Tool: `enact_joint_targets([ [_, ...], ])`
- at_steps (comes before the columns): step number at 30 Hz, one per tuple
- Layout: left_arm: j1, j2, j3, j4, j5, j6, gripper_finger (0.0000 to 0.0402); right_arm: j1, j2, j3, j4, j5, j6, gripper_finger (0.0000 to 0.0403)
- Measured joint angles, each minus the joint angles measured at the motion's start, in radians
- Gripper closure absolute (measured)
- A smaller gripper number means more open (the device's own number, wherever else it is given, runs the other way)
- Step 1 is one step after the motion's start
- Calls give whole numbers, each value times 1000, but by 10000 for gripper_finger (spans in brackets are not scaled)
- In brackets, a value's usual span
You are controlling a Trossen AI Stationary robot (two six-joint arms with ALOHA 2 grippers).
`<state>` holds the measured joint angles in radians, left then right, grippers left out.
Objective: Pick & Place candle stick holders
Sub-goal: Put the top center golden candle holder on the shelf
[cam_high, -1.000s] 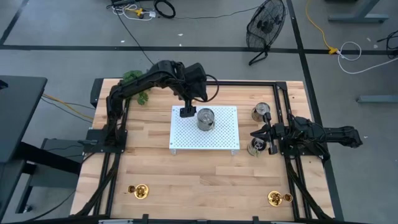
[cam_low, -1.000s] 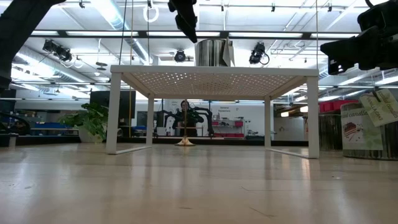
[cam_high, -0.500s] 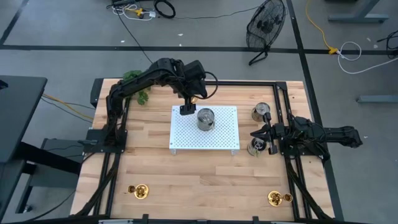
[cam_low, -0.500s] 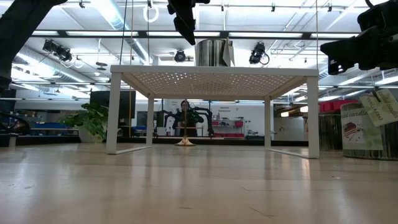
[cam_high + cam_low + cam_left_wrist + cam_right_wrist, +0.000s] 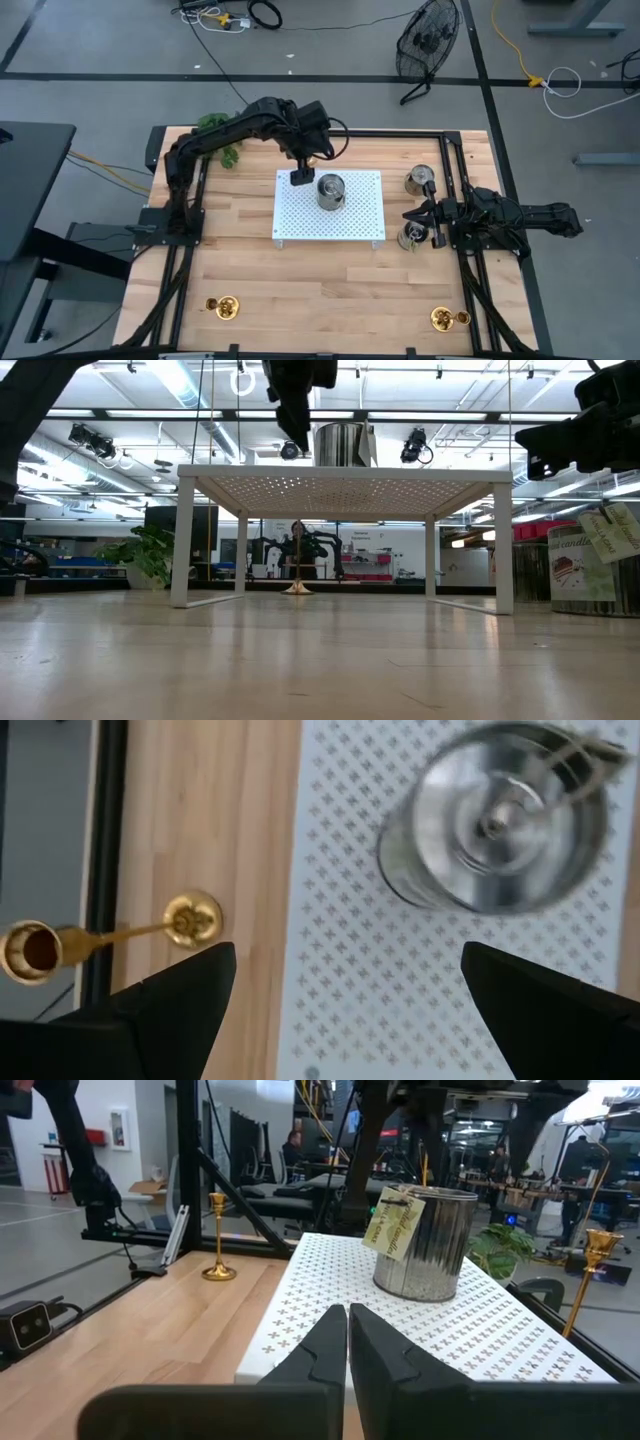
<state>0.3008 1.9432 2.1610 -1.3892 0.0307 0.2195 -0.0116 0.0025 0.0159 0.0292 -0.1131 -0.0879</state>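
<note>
The left gripper (image 5: 302, 178) is held with its fingers spread wide and empty above the far left edge of the white perforated stand (image 5: 300, 215), just beside a silver tin (image 5: 331, 190). A tall candle stick holder (image 5: 110, 933) is seen on the wood below. The right gripper (image 5: 412, 217) is closed on nothing by the stand's right side. Two tall holders (image 5: 224, 305) sit at the near corners. The tin's tag (image 5: 393, 1222) cannot be read.

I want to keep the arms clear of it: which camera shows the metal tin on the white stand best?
Right wrist view: the tin stands whole in side view on the perforated stand, tag hanging. High and left wrist views show only its top from above; the low view only its side over the stand's edge.
</note>
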Motion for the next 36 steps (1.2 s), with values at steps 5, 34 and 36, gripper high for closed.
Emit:
enact_joint_targets([
  [5,8,-30,-60,33,0,-11,6,0,0,0,0,0,0,382],
  [34,40,-484,-735,372,-19,-79,6,0,0,0,0,0,0,382],
  [36,44,-501,-762,383,-19,-79,5,0,0,0,0,0,0,382],
])
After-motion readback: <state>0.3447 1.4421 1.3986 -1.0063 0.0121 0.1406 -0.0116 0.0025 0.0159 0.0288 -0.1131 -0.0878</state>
